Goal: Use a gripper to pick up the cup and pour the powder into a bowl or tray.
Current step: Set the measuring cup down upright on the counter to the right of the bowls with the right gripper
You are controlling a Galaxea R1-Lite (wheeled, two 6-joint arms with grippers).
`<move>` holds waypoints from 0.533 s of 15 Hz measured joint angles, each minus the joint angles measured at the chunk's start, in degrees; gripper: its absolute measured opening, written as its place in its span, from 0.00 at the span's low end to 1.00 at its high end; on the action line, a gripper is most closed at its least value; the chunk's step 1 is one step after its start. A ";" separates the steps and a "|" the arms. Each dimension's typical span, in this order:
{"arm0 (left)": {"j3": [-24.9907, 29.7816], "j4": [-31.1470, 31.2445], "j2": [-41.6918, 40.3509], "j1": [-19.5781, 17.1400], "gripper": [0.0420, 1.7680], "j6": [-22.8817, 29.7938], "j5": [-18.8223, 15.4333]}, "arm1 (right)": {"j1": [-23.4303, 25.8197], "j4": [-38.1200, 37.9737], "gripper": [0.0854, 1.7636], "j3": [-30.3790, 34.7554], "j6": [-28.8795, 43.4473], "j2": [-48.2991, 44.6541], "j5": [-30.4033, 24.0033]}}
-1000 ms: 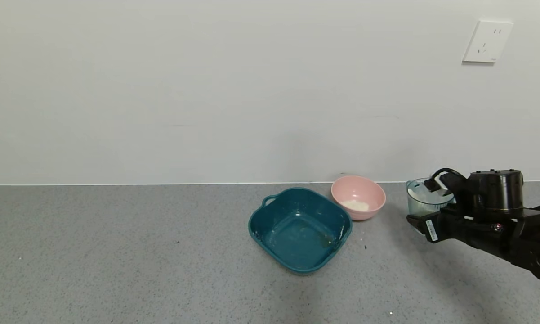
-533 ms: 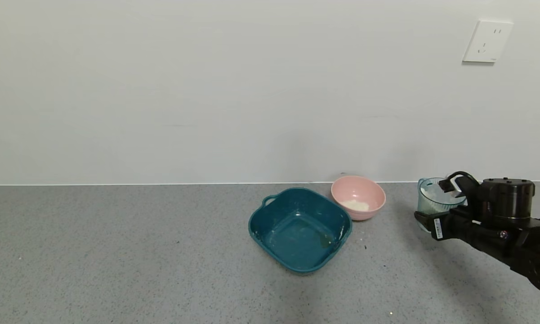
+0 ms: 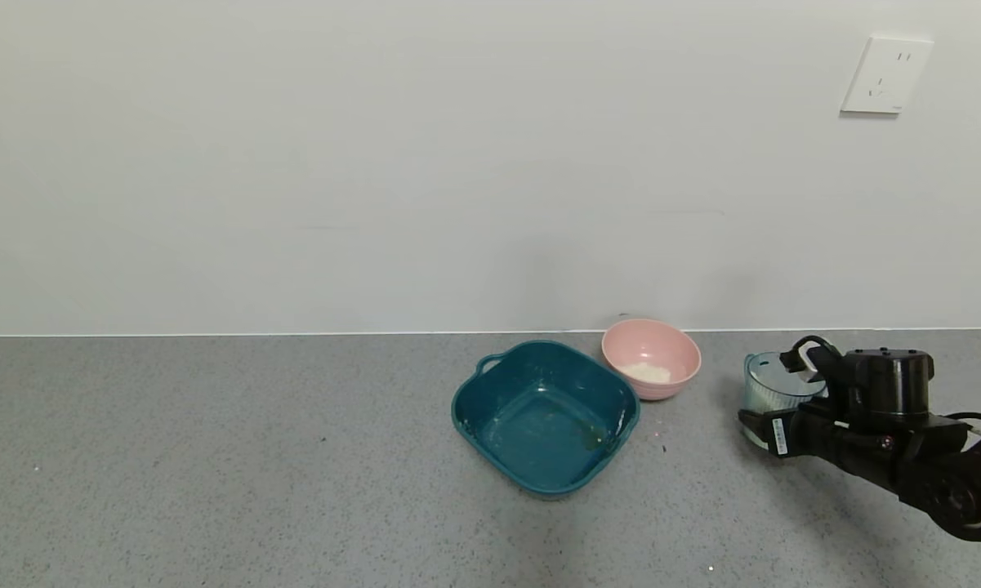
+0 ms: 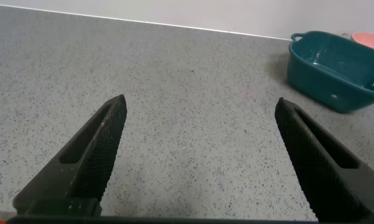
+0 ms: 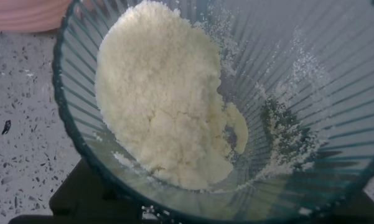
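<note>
One hand is at work: the right hand [image 3: 772, 408] grips the cup [image 3: 772, 382] with powder [image 5: 162, 93] low over the bench [image 3: 212, 457], right of the bowl [image 3: 652, 358], so next comes setting it down and letting go; the left hand [image 4: 199, 162] idles wide open.

You see a grey speckled desk [image 3: 212, 457] under a plain off-white wall [image 3: 376, 163]. The tray [image 3: 490, 408] is dark teal, the bowl [image 3: 674, 353] pale pink. The cup [image 5: 336, 81] is clear blue-green with ribbed sides — its powder [image 5: 162, 118] creamy white. Both pincers — left [image 4: 199, 155], right [image 3: 784, 400] — are black.
</note>
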State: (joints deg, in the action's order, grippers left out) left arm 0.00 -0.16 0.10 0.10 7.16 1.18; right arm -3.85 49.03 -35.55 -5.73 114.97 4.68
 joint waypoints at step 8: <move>0.00 0.00 0.00 0.00 0.97 0.00 0.00 | -0.52 1.55 0.73 0.52 0.72 3.02 0.05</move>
State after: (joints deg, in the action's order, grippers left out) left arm 0.00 -0.16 0.10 0.10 7.16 1.18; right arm -4.38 50.58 -35.02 -5.01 117.99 4.73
